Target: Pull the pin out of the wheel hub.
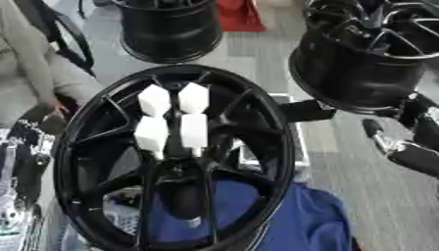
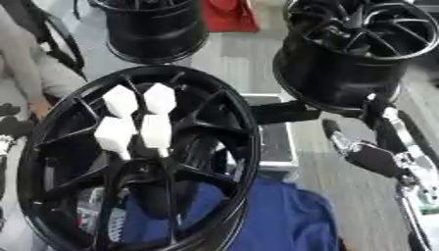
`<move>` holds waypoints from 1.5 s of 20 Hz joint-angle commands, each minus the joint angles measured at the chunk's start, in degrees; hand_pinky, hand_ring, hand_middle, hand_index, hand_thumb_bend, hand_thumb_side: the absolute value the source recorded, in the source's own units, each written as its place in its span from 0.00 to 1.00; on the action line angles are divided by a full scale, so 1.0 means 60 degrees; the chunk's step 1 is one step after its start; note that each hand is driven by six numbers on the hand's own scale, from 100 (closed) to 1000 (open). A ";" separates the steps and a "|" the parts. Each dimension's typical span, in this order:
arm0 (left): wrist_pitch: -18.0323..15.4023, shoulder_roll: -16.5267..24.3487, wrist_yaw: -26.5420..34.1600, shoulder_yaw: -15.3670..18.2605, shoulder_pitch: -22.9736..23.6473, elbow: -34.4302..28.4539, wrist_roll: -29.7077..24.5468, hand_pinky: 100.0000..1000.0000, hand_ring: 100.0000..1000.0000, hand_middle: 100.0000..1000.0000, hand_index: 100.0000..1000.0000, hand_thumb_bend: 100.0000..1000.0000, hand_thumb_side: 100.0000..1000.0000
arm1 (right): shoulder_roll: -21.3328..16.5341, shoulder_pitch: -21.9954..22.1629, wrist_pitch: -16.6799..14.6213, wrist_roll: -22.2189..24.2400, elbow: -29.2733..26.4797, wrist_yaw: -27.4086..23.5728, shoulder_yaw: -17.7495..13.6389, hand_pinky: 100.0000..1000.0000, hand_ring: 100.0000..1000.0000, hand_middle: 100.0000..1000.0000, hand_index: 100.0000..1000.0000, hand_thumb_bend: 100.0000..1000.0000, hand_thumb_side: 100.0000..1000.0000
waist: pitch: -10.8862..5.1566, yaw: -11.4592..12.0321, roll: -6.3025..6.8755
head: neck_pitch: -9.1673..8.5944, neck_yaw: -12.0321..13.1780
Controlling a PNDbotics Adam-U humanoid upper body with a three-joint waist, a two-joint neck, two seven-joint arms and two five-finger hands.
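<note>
- The big glossy black spoked wheel hub [image 1: 176, 162] fills the centre and lower left of the frame, standing tilted with its face towards me.
- Four white faceted block-shaped pins [image 1: 173, 117] sit clustered at the upper centre of that hub, two above and two below, touching or nearly touching one another. I cannot tell how deep their stems go into the hub.
- My right robot hand [image 2: 377, 157], black with silver joints, shows at the right edge of the frame, well apart from the pins. Its thumb and fingers look relaxed and straight, holding nothing.
- I see my left robot hand at the left edge in either view.
- I judge the step in hand to be the reach: no pin is grasped yet.
- To do it well, I would bring the right robot hand leftwards across the rim and choose the pin on the right side of the cluster, either upper or lower, since it is nearest and least blocked.
- I would pinch the white block on its two flat sides, not its corners, and keep clear of the neighbouring pins.
- I would pull straight out along the pin's own axis, towards me; a sideways tug could jam it or rock the hub.
- Two more black wheel rims [image 1: 364, 59] stand in the upper frame; I would keep my arm off them.
- A blue cloth [image 1: 296, 220] lies below the hub.
</note>
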 commanded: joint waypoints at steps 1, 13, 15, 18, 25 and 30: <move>-0.0021 0.0105 -0.0017 0.0024 -0.0121 -0.0225 -0.0059 0.81 0.73 0.79 0.86 0.44 0.61 | -0.0110 -0.0074 0.0006 -0.0040 -0.0203 0.0066 -0.0083 0.76 0.82 0.74 0.83 0.23 0.15 | -0.0110 -0.0006 0.0021 | -0.0013 -0.0001; 0.0411 0.2234 -0.1162 -0.0482 -0.1442 -0.0845 -0.0839 0.80 0.70 0.76 0.85 0.45 0.49 | -0.0244 0.0030 0.0047 -0.0042 -0.0135 0.0165 -0.0052 0.76 0.82 0.74 0.83 0.23 0.14 | -0.0237 -0.0058 0.0244 | 0.0024 0.0034; 0.0508 0.2741 -0.1474 -0.0923 -0.1854 -0.0801 -0.1148 0.79 0.69 0.75 0.85 0.45 0.47 | -0.0279 0.0044 0.0046 -0.0034 -0.0124 0.0178 -0.0045 0.76 0.82 0.74 0.83 0.23 0.14 | -0.0253 -0.0069 0.0294 | 0.0037 0.0031; 0.0504 0.3512 -0.1948 -0.1643 -0.2495 -0.0523 -0.1621 0.77 0.67 0.73 0.85 0.43 0.43 | -0.0335 0.0073 0.0047 -0.0024 -0.0104 0.0194 -0.0031 0.76 0.82 0.74 0.83 0.23 0.14 | -0.0282 -0.0110 0.0362 | 0.0066 0.0042; -0.0294 0.5306 -0.3052 -0.3428 -0.4250 0.0473 -0.2725 0.72 0.64 0.69 0.84 0.41 0.33 | -0.0384 0.0109 0.0038 0.0056 -0.0063 0.0185 0.0055 0.76 0.82 0.74 0.83 0.23 0.14 | -0.0367 -0.0274 0.0454 | 0.0183 0.0193; -0.1066 0.6530 -0.3666 -0.4716 -0.5088 0.0732 -0.3517 0.69 0.62 0.66 0.83 0.41 0.28 | -0.0332 0.0063 0.0027 0.0130 -0.0047 0.0142 0.0127 0.76 0.82 0.74 0.83 0.23 0.14 | -0.0374 -0.0470 0.0415 | 0.0187 0.0396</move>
